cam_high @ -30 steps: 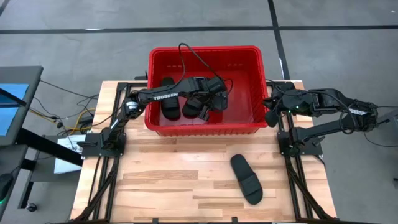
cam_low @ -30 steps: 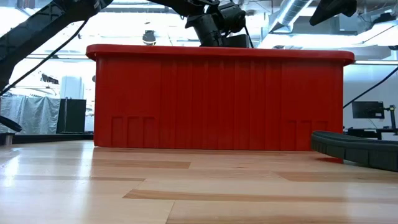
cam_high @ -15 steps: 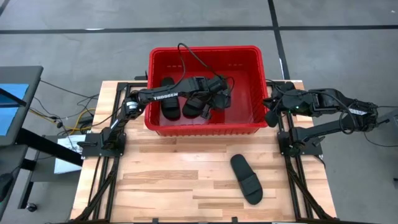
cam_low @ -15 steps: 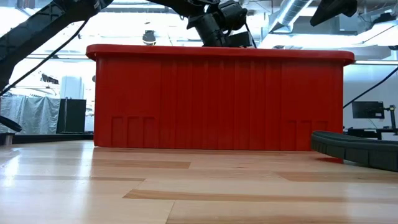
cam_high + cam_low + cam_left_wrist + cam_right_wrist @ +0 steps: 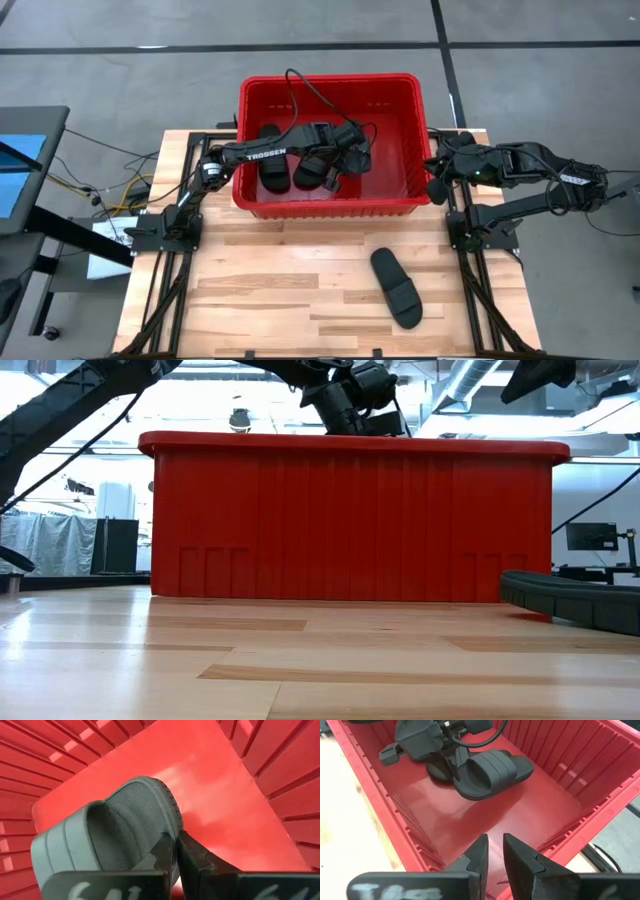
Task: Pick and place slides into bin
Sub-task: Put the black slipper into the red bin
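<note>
Large red plastic bin (image 5: pixel 400 195) sits at the far middle of the wooden table (image 5: pixel 250 290). Inside it, toward its left half: two black slide sandals (image 5: pixel 272 172) side by side. Third black slide (image 5: pixel 396 288) lies on the table in front of the bin, toward its right.

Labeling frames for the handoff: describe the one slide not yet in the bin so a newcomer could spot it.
Start from the red bin at the table's far edge, then look at the bare wood in front of it, toward the right arm's side. The slide on the table lies there flat and at an angle, well clear of the bin. It is the only one outside: the other slides visible are in the bin, one pinched by the left gripper.
</note>
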{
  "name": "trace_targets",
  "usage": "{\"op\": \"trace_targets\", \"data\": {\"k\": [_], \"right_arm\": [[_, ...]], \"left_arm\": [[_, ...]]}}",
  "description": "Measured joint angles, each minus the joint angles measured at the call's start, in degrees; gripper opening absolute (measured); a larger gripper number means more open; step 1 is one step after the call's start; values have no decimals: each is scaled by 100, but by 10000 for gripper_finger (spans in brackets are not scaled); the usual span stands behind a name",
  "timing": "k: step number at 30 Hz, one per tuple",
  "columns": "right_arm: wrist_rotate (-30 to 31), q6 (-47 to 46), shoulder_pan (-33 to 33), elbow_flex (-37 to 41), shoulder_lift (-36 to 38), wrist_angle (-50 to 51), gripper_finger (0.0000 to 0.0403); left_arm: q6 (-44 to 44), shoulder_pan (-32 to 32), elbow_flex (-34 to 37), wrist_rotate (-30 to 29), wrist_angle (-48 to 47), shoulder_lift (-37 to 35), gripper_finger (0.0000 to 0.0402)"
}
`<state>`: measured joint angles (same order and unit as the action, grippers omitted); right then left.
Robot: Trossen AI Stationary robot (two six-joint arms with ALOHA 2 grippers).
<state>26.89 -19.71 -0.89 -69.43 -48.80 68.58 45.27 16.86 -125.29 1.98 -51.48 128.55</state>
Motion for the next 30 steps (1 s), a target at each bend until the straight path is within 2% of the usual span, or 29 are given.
{"op": "trace_targets", "data": {"k": [9,14,30], "right_arm": [[-2,-23,0,0,0,0,52],[-2,-23,0,0,0,2,52],[-48,-30,0,0,0,45,52]], "left_arm": [[-67,0,0,92,-4,0,0],[-104,2,0,334,2,0,0],[-88,36,-2,312,251,2,0]]}}
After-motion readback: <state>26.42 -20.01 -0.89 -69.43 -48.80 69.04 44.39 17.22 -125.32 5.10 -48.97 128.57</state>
